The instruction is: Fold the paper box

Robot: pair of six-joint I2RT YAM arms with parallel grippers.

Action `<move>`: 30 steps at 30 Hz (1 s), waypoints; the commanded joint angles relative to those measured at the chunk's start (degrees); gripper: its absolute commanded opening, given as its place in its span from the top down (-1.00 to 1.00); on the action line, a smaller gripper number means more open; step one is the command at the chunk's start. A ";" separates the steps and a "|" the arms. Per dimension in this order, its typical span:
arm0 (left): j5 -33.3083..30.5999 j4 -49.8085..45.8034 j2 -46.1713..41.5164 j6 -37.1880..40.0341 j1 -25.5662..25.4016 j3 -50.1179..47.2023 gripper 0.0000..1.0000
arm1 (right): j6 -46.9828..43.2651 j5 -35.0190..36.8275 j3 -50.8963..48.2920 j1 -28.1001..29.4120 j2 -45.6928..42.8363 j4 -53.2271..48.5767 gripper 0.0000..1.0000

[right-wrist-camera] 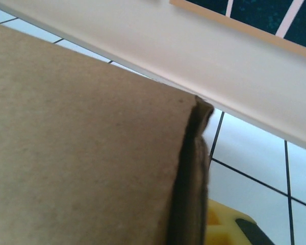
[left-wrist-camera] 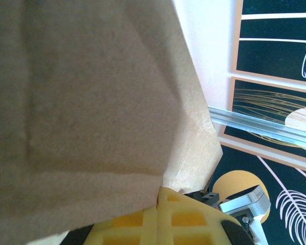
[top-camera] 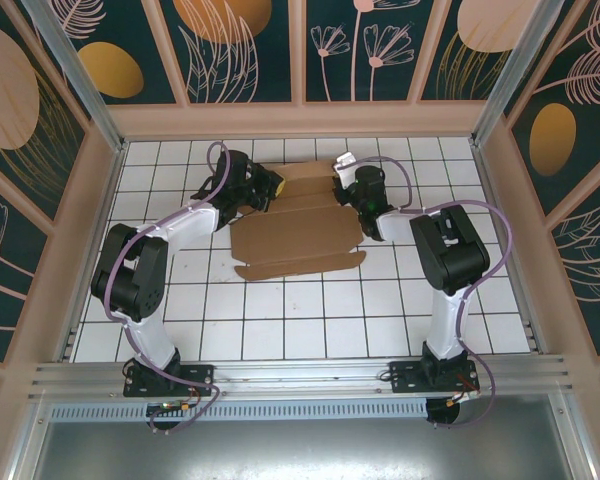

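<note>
White tiled table (top-camera: 280, 320) with dark painted walls (top-camera: 240, 50) around it is what we see from above, and the paper box (top-camera: 300, 235) lies on the tiles toward 12 o'clock from the middle, between the two arms. Its large near panel lies flat toward 6 o'clock, and the far panels are creased up.

At the box's 10 o'clock corner sits the left gripper (top-camera: 274, 187), pressed together on a flap there. In its wrist view the brown cardboard (left-wrist-camera: 92, 102) covers everything from 12 round to 9 o'clock and comes down against the yellow finger (left-wrist-camera: 183, 219).

At the box's 2 o'clock corner we find the right gripper (top-camera: 340, 190). Its wrist view shows a doubled cardboard edge (right-wrist-camera: 191, 168) just above a yellow finger (right-wrist-camera: 222, 224). We cannot tell whether these jaws are spread or pinching.
</note>
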 commanded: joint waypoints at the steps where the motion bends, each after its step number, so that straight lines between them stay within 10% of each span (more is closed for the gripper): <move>1: 0.65 -3.38 -0.26 -0.38 -0.40 0.43 1.00 | 0.48 0.58 -2.43 1.97 -1.92 -0.65 0.75; 25: -6.12 -5.64 -22.50 -3.05 -4.79 -18.49 1.00 | 8.29 9.80 -18.99 14.83 -19.15 -4.25 0.77; 30: -6.65 -4.54 -24.13 -2.80 -4.93 -21.60 1.00 | 10.10 11.46 -20.59 15.94 -20.99 -4.90 0.31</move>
